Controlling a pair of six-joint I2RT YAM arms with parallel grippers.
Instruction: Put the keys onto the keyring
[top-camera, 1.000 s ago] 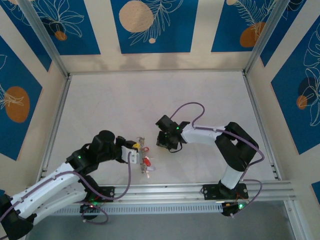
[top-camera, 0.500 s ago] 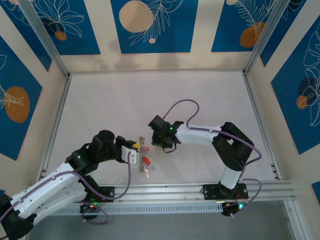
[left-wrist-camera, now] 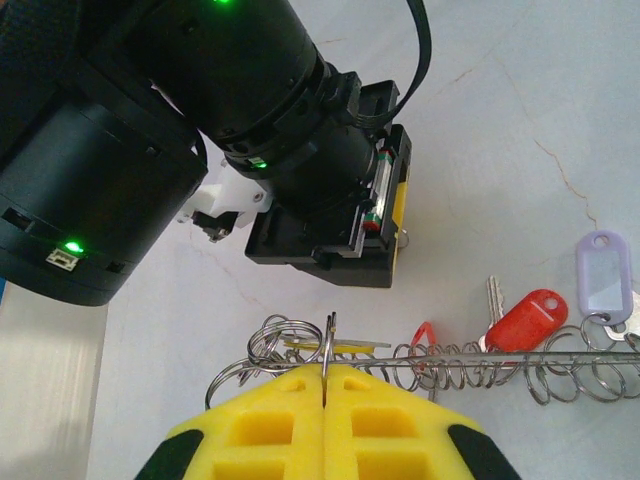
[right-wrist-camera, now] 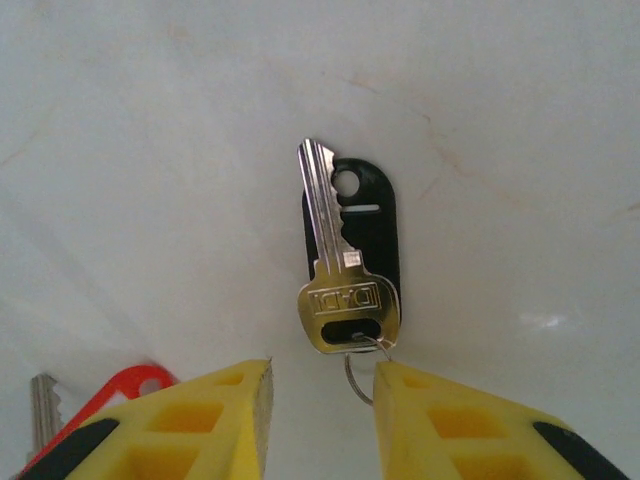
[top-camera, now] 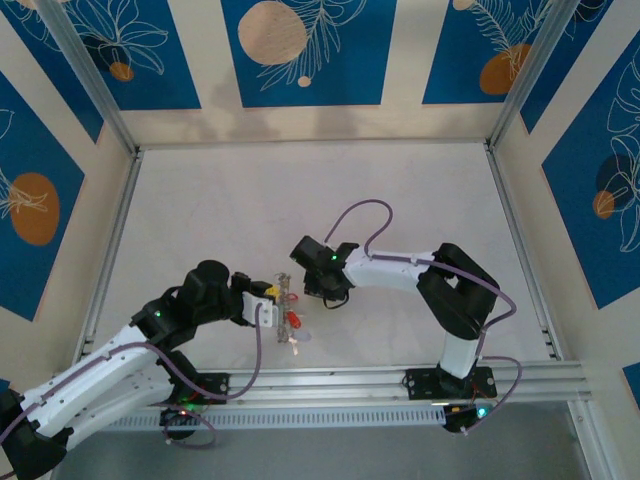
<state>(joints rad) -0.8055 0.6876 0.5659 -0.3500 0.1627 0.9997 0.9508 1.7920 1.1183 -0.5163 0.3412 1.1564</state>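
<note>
Jaws on the left arm [top-camera: 150, 325] clamp the keyring [left-wrist-camera: 328, 345]; right jaws, arm stretched leftward, stand parted before 1 black-tagged key [right-wrist-camera: 345, 300].

Silver key [right-wrist-camera: 335, 262] flat on its black tag [right-wrist-camera: 376, 215], near the keyring [left-wrist-camera: 500, 357] strung with red- and lilac-tagged keys [left-wrist-camera: 525, 318].

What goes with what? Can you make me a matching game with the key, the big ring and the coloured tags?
Things:
1. silver key
2. keyring
3. red tag
4. lilac tag

Places:
a. pinched between the yellow pads of the left gripper
b. lying on a black tag, just ahead of the right gripper
c. farthest right in the left wrist view
d. between a small key and the lilac tag

Pairs: 1-b, 2-a, 3-d, 4-c
</note>
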